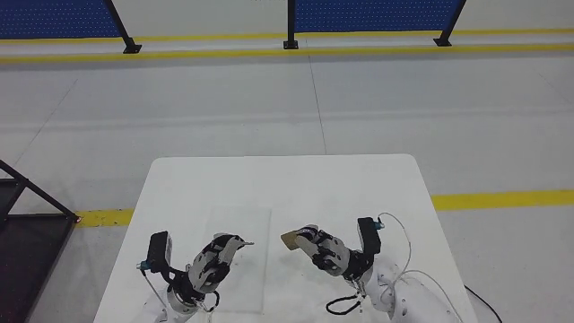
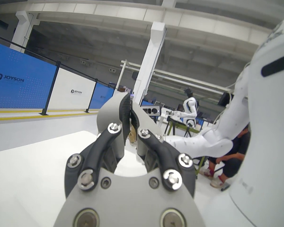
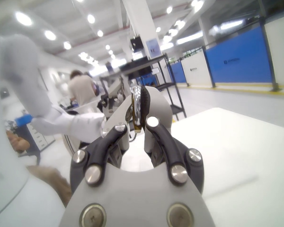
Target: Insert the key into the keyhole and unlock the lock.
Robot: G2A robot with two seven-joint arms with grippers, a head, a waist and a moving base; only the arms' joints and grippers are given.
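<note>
The white surface (image 1: 359,188) spreads out under the lock (image 1: 289,240) and runs on well past it, away from the robot. A faint clear sheet (image 1: 238,220) lies flat on that surface, to the robot's left of the lock.

The right gripper (image 1: 303,238) has the lock itself. Its jaws are closed on the brass body, which sticks out past the fingertips and is held up off the surface, close to the robot's edge of it. From that arm's wrist you see the lock edge-on, a brass strip and a bright metal part pinched between the ribbed pads.

The left gripper (image 1: 239,244) hangs near the lock, on the robot's left of it, with its tip turned towards it. Its jaws are pressed together on the key (image 1: 248,243), a thin silvery sliver poking out of the tip and aimed at the lock. The key's end is short of the lock, with a plain gap between the two, so it is not in the keyhole. I cannot tell where on the lock the keyhole sits.
</note>
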